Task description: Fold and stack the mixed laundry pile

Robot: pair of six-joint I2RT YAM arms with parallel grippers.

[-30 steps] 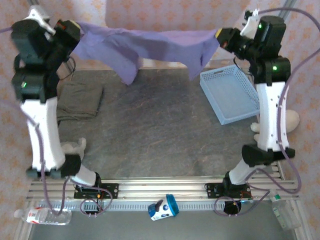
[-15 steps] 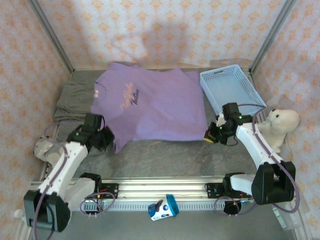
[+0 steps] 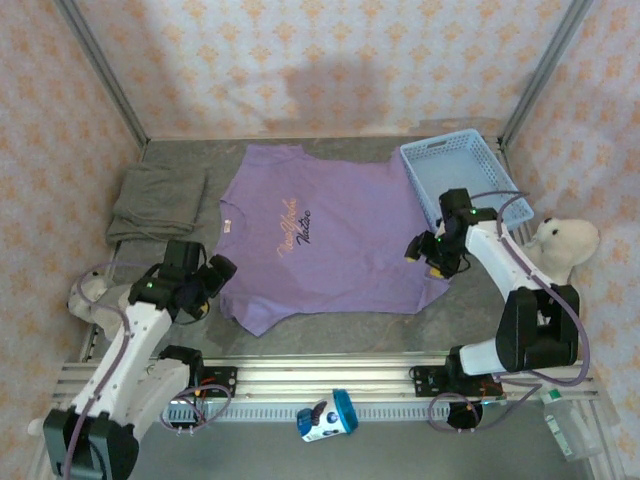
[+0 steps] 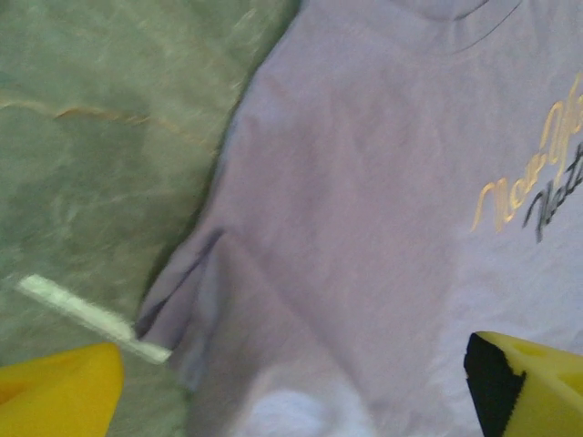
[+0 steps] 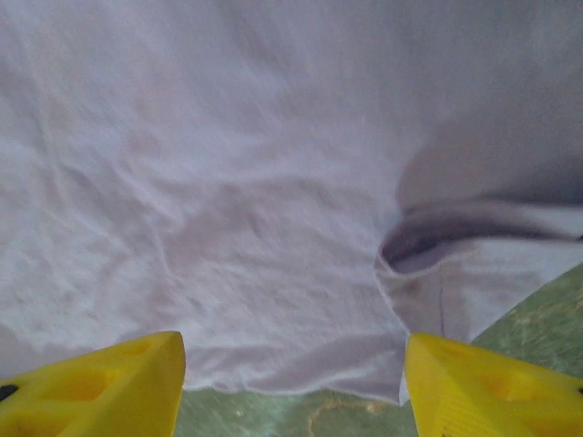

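Top external: lavender T-shirt (image 3: 320,240) lies spread flat mid-table (image 3: 340,325), print up, collar toward the left arm, hem toward the right. Grey-olive garment (image 3: 160,200) sits at far left, a narrow strip of table between it and the shirt. Blue lattice basket (image 3: 455,140) at far right, just beside the shirt's far hem corner. White plush toy (image 3: 562,245) beyond the right arm, off the mat.

Left gripper (image 3: 215,275) is low at the shirt's near sleeve. Right gripper (image 3: 418,248) is over the hem edge. Jaw gap is hard to read from up here.

Left wrist settles it: yellow fingers (image 4: 59,391) at the frame's two bottom corners, spread wide, nothing pinched. Shirt (image 4: 364,228) flat below, sleeve edge creased over itself, chest print (image 4: 533,187) readable as script. Thin white strip (image 4: 91,316) on the table next to the sleeve, too small to see from overhead.

Right wrist: gripper (image 5: 296,387) also spread, fingers (image 5: 100,387) clear of the cloth. Shirt (image 5: 228,182) wrinkled, with a small tuck (image 5: 437,246) at the hem, which looks smooth from overhead.
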